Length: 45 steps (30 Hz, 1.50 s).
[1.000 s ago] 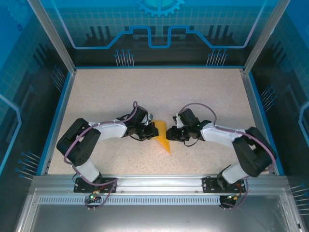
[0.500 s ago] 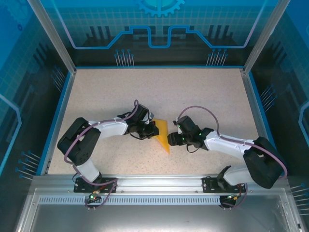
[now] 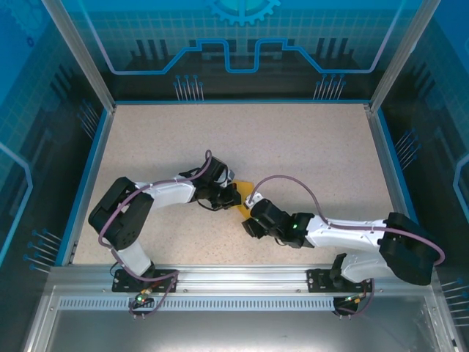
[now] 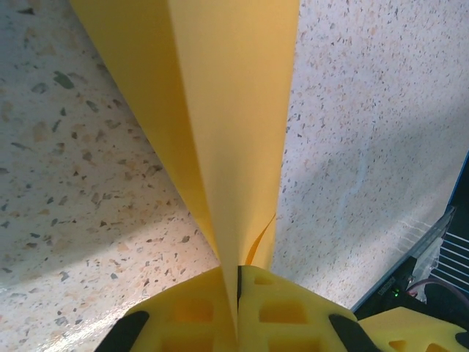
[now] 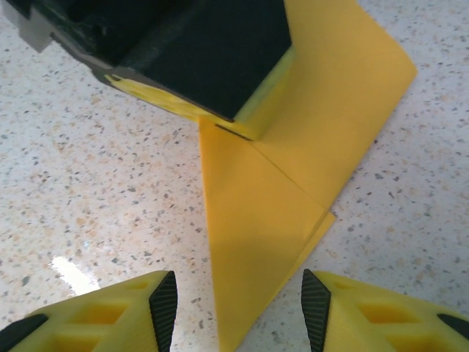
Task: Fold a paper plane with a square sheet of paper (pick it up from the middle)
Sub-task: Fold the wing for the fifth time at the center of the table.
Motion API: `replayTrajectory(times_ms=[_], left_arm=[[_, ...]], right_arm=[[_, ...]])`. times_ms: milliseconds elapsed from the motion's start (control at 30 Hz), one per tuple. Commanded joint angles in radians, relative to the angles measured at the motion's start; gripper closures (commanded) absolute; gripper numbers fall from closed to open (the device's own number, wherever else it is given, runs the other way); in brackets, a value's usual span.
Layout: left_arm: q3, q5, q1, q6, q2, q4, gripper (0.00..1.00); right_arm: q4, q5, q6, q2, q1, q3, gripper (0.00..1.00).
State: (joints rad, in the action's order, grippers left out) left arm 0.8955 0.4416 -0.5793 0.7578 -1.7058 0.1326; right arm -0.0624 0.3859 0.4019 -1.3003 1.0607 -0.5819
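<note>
Yellow-padded fingers (image 5: 163, 308) of the right gripper (image 5: 239, 293) stand apart at the near end of the work, released and holding nothing, with the pointed near tip of the sheet of paper (image 5: 322, 125) lying on the table between them. A second ago this gripper sat to the right of the paper, level with the other one, and its arm was bent up on the right. Now the arm lies stretched low along the near side of the table (image 3: 308, 139) and the gripper has swung round to the paper's near point. From above it hides much of the orange shape that showed before. The paper lies about mid-table, between the two grippers. It is orange-yellow and folded, no longer a flat square. The right wrist view shows a narrow triangle tapering toward the camera with a wider flap spreading up to the right, a straight diagonal crease line across it, and a second layer peeping out along the right edge. Just beyond, the left gripper (image 4: 237, 293) has stayed where it was and remains clenched on the paper's far-left edge. In its own view, the pads are pressed together on a raised fold, and two orange layers fan away from them over the speckled surface.
</note>
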Motion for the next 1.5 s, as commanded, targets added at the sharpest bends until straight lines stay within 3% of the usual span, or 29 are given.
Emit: replayTrajectory(times_ms=[0, 267, 433, 867, 1467], left_arm=[[0.026, -0.009, -0.007, -0.023, -0.012, 0.043, 0.99], [0.029, -0.005, -0.006, -0.024, -0.020, 0.044, 0.99], [0.033, -0.004, -0.006, -0.023, -0.021, 0.046, 0.98], [0.040, 0.000, -0.006, -0.029, -0.028, 0.057, 0.98], [0.038, 0.008, -0.007, -0.026, -0.026, 0.057, 0.97]], right_arm=[[0.047, 0.068, -0.015, 0.004, 0.018, 0.036, 0.48], [0.073, 0.038, -0.047, -0.015, 0.026, 0.057, 0.47], [0.088, 0.037, -0.103, -0.105, 0.062, -0.006, 0.47], [0.057, 0.200, -0.128, -0.283, 0.112, -0.104, 0.50], [0.086, 0.260, -0.098, -0.332, 0.112, -0.102, 0.74]])
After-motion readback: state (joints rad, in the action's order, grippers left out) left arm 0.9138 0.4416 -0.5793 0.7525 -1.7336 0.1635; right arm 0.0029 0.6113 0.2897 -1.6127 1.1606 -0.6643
